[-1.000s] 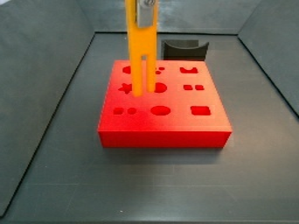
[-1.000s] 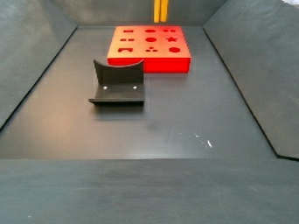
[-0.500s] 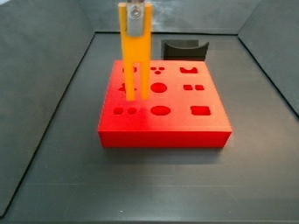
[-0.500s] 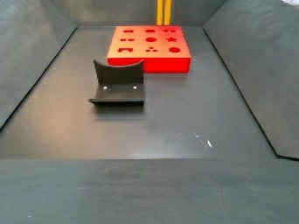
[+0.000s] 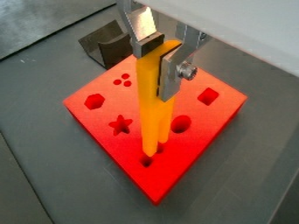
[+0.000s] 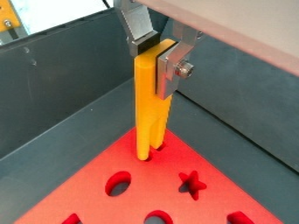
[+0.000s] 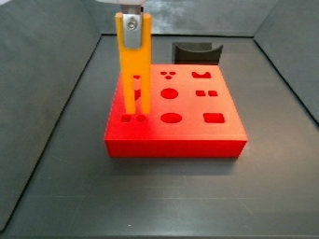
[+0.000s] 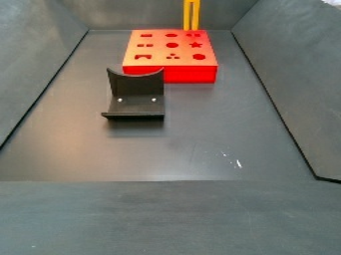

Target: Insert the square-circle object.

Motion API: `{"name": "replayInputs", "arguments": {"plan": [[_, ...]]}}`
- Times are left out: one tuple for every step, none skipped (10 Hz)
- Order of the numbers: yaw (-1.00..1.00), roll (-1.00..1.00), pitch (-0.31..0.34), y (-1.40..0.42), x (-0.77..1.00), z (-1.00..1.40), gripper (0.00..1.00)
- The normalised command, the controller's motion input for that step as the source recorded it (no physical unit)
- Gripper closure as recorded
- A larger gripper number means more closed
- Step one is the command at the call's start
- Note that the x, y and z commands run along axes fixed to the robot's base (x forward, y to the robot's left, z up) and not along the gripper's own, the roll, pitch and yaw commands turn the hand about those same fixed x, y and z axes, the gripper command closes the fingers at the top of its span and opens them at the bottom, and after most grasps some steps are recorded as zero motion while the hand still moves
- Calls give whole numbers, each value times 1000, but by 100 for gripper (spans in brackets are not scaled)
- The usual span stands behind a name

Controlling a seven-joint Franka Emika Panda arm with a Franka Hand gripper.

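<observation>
One square-circle object (image 5: 153, 112): a long orange-yellow bar, upright, its upper end clamped between the two silver fingers (image 5: 174, 67) of the claw (image 5: 159, 54). Its split lower end, two prongs, hangs a little above the top face of the red block (image 5: 198, 140), at small holes near one corner of that block. The prongs have not entered the holes.

One claw, clenched on the bar's top; in a side view (image 7: 131, 21) it sits above the block's left part.

One red block, flat on the dark surface (image 7: 174, 201). Its top face carries shaped holes in rows; a star, circles, a diamond-set square and a group of small dots are seen in a wrist view. In a side view, the front row reads small square, small circle, larger circle, rectangle.

One fixture (image 8: 134, 97): dark L-shaped bracket on a base plate, standing on the surface apart from the block.

View differences: the wrist views show the fingers, a screw on one plate, and the prong ends close above the block; a wrist view (image 6: 149, 101) shows the slit between the prongs plainly. Both side views show the whole block and grey enclosure walls. In a side view (image 8: 190, 14) only a short length of the bar shows behind the block at the frame's top, and the claw is out of frame.

Writing, brands, labels: none legible.
</observation>
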Motion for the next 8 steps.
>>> {"name": "replayInputs", "arguments": {"plan": [[0,0,-30,0,-97,-89,100],[0,-50,-76,0,-89,-211,100],[0,-120,-111,34,-137,-297,100],[0,-197,-129,0,-94,-266,100],[0,-229,-136,0,-43,-254,100],[0,-197,-114,0,0,-200,100],[0,-86,-87,0,-40,-189,100],[0,-59,-57,0,-6,-183,100]]}}
